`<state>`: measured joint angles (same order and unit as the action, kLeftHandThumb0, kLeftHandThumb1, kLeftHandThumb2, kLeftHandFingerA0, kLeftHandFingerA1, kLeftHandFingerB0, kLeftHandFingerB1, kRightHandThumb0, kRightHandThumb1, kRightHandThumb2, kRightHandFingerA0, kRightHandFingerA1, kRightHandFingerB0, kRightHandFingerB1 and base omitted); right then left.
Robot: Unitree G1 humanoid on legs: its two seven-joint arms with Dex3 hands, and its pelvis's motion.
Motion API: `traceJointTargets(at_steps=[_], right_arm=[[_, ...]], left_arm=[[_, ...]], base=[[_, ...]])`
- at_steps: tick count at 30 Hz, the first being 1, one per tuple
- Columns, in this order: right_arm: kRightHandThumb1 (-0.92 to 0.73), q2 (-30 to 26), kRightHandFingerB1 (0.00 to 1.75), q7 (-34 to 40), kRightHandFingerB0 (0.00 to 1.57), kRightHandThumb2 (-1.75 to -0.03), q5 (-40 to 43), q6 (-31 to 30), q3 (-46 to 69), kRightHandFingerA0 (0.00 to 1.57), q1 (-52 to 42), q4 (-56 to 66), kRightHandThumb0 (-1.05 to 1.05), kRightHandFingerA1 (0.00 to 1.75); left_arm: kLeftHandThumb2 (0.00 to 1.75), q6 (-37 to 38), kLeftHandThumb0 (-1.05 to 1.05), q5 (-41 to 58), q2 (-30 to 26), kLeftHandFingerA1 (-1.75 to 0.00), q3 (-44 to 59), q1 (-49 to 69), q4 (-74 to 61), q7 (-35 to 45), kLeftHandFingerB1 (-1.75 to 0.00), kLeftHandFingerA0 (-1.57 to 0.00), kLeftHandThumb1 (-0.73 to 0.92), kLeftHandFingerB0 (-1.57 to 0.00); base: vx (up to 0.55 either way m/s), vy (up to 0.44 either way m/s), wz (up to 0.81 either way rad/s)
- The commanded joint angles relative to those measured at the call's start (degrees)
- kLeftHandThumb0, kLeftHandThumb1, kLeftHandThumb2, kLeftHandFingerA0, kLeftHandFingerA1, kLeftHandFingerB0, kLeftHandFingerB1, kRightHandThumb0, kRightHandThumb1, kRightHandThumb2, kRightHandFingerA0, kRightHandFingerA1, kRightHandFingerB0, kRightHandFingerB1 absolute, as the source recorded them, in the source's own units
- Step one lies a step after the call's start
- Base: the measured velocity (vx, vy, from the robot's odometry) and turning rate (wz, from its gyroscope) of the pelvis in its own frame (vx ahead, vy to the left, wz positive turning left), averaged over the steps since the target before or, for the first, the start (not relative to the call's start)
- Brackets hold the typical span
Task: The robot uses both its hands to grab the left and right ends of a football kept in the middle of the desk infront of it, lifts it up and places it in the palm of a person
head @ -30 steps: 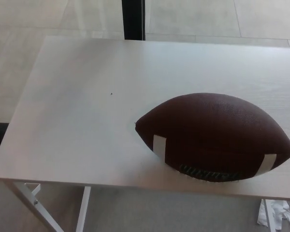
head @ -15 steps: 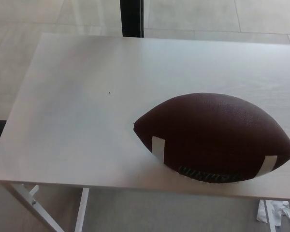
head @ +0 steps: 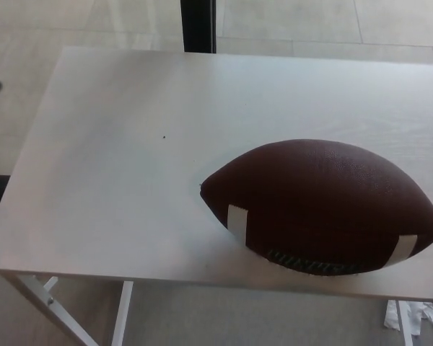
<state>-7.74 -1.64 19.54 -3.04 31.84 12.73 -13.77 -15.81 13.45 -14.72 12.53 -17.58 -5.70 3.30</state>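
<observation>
The football [head: 322,206] lies on its side on the pale table [head: 130,158], its long axis running roughly left to right, with the right tip dipping a little toward the near edge. It sits right of the table's middle and close to the front edge, with the lettering and two white stripes on the side facing the camera. Lying this way, each pointed end faces outward to one side, which suits a grasp with one hand at each tip; as a judgement, that is why it has been set down lengthwise across the robot's front instead of end-on. The wide bare stretch of table to the ball's left leaves the left arm free room to come in, while the right tip nearly reaches the picture's right border, so the right arm has less visible space to work in. Neither robot hand can be made out: a small dark blur at the far left border may be part of something, but it is too smeared to name, so whether the fingers are spread or closed cannot be told for either hand. No person's palm shows either. The grasp has not begun, and the ball rests untouched. Its rounded belly may roll toward the near edge if one tip is pushed alone.
</observation>
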Motion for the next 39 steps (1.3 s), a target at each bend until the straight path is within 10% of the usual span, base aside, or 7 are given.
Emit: traceJointTargets(at_steps=[1,3,4,5,6,24,39], right_arm=[[-0.77,3.7,0.97,3.13,0.37,-0.73,0.96,-6.35,-2.79,0.4,-3.52,1.61,-1.05,1.16],[-0.83,3.27,0.97,2.82,0.3,-0.83,-0.94,-6.3,-4.62,0.34,-4.3,1.08,-1.05,1.22],[-0.81,3.32,1.0,3.11,0.31,-0.75,-1.32,-6.36,-5.21,0.36,-4.72,1.12,-1.05,1.19],[-0.82,3.46,1.01,3.34,0.31,-0.76,-1.41,-6.24,-5.73,0.39,-5.04,0.98,-1.05,1.23],[-0.84,3.6,0.99,3.36,0.32,-0.84,-1.91,-5.93,-6.53,0.4,-5.37,0.46,-1.05,1.25],[-0.86,7.36,1.04,4.28,0.3,-0.78,-1.79,-1.99,-9.66,0.39,-9.64,-0.74,-1.05,1.27],[-0.83,12.49,1.06,7.24,0.39,-0.79,-4.78,-1.75,-16.1,0.58,-12.71,5.27,-1.05,1.19]], left_arm=[[0.73,-7.22,-0.79,-4.16,4.76,-0.5,-7.19,3.31,-1.87,-3.81,-0.36,-0.29,0.91,-0.19],[1.12,-6.5,-0.77,-5.02,5.51,-0.57,-8.79,3.84,-1.3,-3.69,-0.48,-0.25,0.76,-0.15],[0.77,-5.89,-0.8,-5.38,5.92,-0.51,-9.53,4.14,-0.76,-3.59,-0.37,-0.31,0.92,-0.19],[1.12,-5.5,-0.78,-5.34,6.51,-0.58,-10.0,4.43,-0.17,-3.48,-0.48,-0.28,0.76,-0.17],[0.76,-4.95,-0.83,-4.91,7.42,-0.52,-10.4,4.97,0.65,-3.21,-0.37,-0.3,0.92,-0.2],[0.8,-1.57,-0.9,-8.49,8.91,-0.57,-15.9,11.58,7.52,-0.8,-0.4,-0.35,0.92,-0.24],[1.24,-0.24,-0.88,-5.54,24.9,-0.61,-15.56,6.0,19.78,-4.62,-0.45,-0.3,0.83,-0.16]], base=[[0.0,0.0,0.0],[0.0,0.0,0.0],[0.0,0.0,0.0],[0.0,0.0,0.0],[0.0,0.0,0.0],[0.0,0.0,0.0],[0.0,0.0,0.0]])
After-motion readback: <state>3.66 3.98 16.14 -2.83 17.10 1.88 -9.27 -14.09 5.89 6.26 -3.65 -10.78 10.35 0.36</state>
